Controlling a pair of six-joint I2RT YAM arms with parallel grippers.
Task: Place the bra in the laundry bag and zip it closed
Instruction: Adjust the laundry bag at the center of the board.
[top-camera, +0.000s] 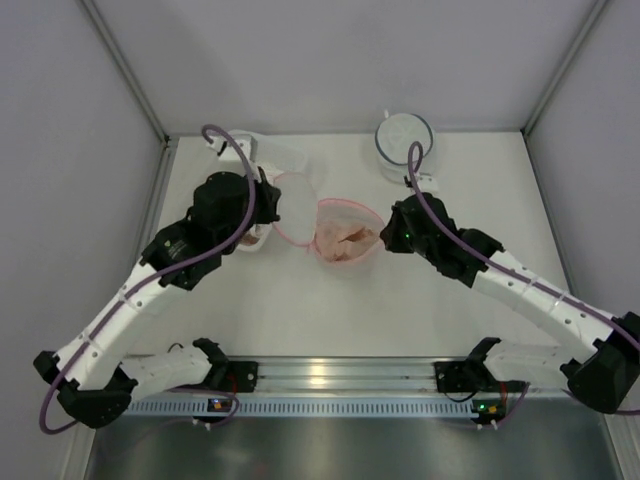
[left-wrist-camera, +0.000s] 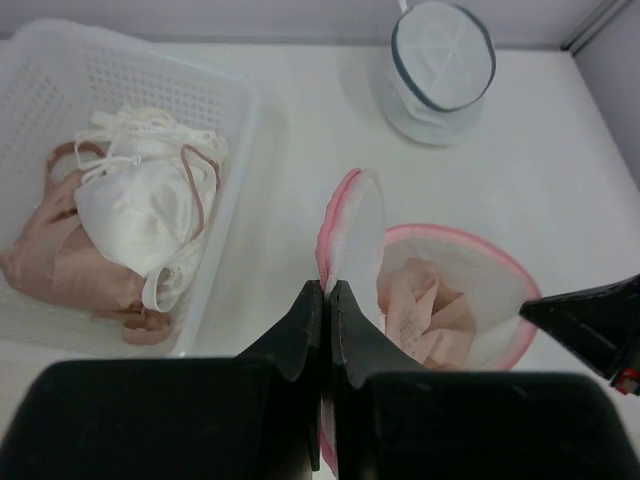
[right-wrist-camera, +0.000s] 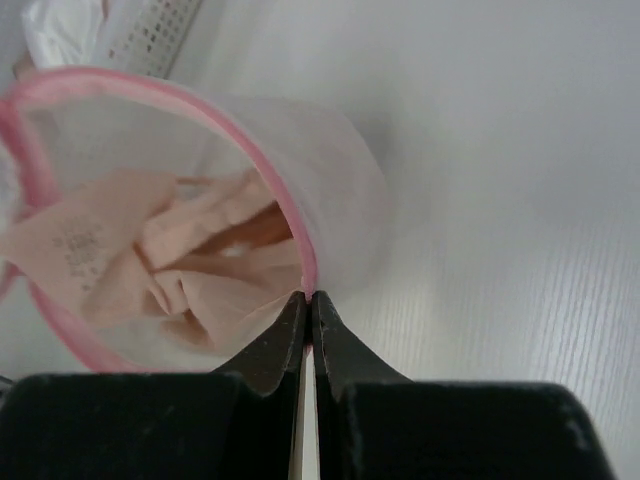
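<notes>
Pink-trimmed mesh is pinned from both sides. Your left gripper is closed tight on the round flap, which stands upright on edge. Your right gripper is clamped just as narrowly on the opposite rim of the laundry bag. The peach bra lies crumpled inside the open bag, which sits mid-tabletop, toward the far edge. The garment is in; the zip is not yet run. A white basket of other underwear stands at the far left corner, and a second bag with a dark rim rests by the far edge. Watch the thin mesh as you fold the flap over: it could slip out of either pinch and let the bag tip or slide. A fold of the bra or its label, riding high near the rim, could snag in the zip teeth. No view clearly shows the zip pull, so you will probably have to find it first.
</notes>
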